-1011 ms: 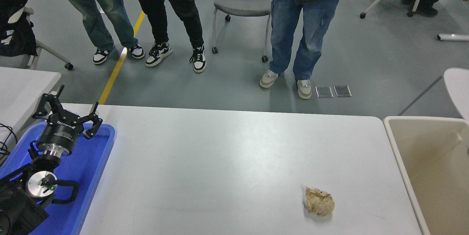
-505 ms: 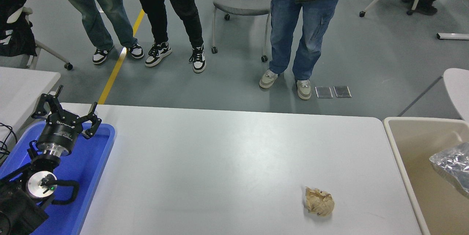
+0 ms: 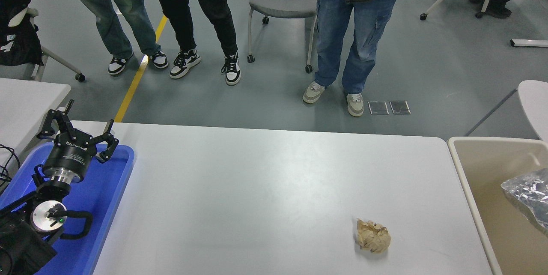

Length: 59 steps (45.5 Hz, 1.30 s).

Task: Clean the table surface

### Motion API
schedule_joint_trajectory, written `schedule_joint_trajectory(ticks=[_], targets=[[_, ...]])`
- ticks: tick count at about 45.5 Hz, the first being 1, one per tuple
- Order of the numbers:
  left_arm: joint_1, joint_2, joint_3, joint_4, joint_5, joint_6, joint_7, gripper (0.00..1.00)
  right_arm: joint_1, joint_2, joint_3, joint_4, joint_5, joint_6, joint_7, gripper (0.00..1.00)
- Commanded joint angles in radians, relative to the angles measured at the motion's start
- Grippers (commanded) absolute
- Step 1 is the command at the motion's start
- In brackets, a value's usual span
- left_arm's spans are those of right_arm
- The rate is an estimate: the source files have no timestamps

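The left gripper (image 3: 77, 131) hangs spread wide over the blue tray (image 3: 109, 189) at the near left. The table surface (image 3: 257, 189) stretches to its right (a crumpled paper ball (image 3: 373, 235) lies near right, well apart).

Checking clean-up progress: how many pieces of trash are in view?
2. A crumpled brown paper ball lies on the table surface, near right. A crinkled silver wrapper hangs over the beige bin at the right edge, partly cut off; more may be hidden there.
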Motion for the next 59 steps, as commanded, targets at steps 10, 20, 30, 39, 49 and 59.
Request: schedule_joint_trajectory(ticks=[10, 20, 30, 39, 49, 59], targets=[[0.0, 0.0, 0.0, 0.0, -0.001, 0.0, 0.0, 1.0, 0.002, -0.004, 0.001, -0.032, 0.003, 0.006, -0.003, 0.98], [0.001, 0.0, 0.0, 0.0, -0.001, 0.0, 0.0, 1.0, 0.009, -0.007, 0.001, -0.032, 0.01, 0.009, -0.003, 0.98], [0.001, 0.0, 0.0, 0.0, 0.001, 0.0, 0.0, 1.0, 0.029, -0.035, 0.061, -0.021, 0.015, 0.026, -0.003, 0.97], [0.001, 0.0, 0.0, 0.0, -0.001, 0.0, 0.0, 1.0, 0.052, -0.127, 0.62, 0.063, 0.021, 0.147, 0.007, 0.98], [0.001, 0.0, 0.0, 0.0, -0.001, 0.0, 0.0, 1.0, 0.023, -0.232, 1.003, 0.339, 0.021, 0.155, 0.007, 0.98], [0.001, 0.0, 0.0, 0.0, -0.001, 0.0, 0.0, 1.0, -0.047, -0.251, 1.219, 0.542, 0.021, 0.25, 0.014, 0.98]])
